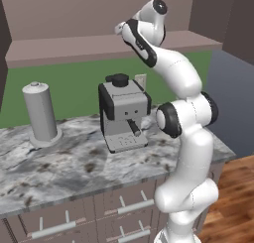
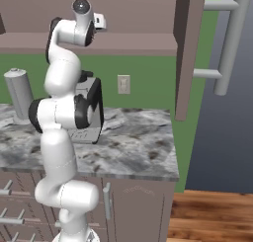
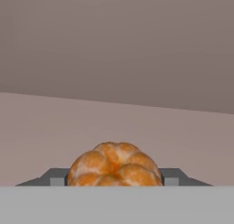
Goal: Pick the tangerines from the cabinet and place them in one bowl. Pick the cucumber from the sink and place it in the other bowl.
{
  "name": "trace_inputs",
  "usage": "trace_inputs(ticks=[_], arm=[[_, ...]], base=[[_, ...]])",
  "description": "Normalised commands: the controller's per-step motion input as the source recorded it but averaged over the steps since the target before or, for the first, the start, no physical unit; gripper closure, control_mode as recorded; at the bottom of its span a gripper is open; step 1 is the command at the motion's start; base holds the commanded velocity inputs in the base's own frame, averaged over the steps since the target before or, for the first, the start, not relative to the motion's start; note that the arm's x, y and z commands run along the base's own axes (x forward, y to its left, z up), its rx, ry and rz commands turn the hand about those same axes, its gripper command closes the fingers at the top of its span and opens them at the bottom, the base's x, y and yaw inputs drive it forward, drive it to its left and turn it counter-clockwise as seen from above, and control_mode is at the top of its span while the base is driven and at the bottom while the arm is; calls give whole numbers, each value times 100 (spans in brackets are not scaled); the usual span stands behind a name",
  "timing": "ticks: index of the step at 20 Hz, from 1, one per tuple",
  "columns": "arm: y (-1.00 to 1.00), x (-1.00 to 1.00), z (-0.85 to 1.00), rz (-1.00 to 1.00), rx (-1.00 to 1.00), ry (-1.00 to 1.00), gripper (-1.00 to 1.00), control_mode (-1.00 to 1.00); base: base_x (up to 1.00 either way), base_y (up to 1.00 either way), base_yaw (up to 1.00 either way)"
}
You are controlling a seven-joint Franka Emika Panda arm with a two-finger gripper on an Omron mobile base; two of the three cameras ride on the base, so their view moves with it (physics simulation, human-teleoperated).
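**Orange tangerine between our fingers, up at the cabinet**

The bright orange tangerine point(image 3: 114, 164) sits right between our two dark fingers point(image 3: 57, 176). Our pincer point(image 3: 114, 178) is clamped on it, one finger on each side. Behind the fruit we see the flat shelf and plain back wall of the mauve-brown cabinet point(image 3: 114, 58).

From the base, our white arm point(image 1: 183, 138) reaches high, with the hand up by the cabinet shelf point(image 1: 59, 46). Down below, the marble table point(image 1: 69, 167) carries a grey coffee machine point(image 1: 123, 113) and a grey paper towel roll point(image 1: 40, 113), well apart from each other.
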Motion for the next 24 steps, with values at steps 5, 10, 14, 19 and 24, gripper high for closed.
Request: trace_inputs(ticks=[5,10,14,19,24], arm=[[0,-29,0,0,0,-10,100,-100],[0,-33,9,0,0,-11,100,-100],[0,-28,30,0,0,-7,100,-100],[-5,-25,22,0,0,2,100,-100],[-11,-32,27,-2,0,12,100,-100]], base=[[0,0,0],[0,0,0],[0,0,0],[0,0,0],[0,0,0]])
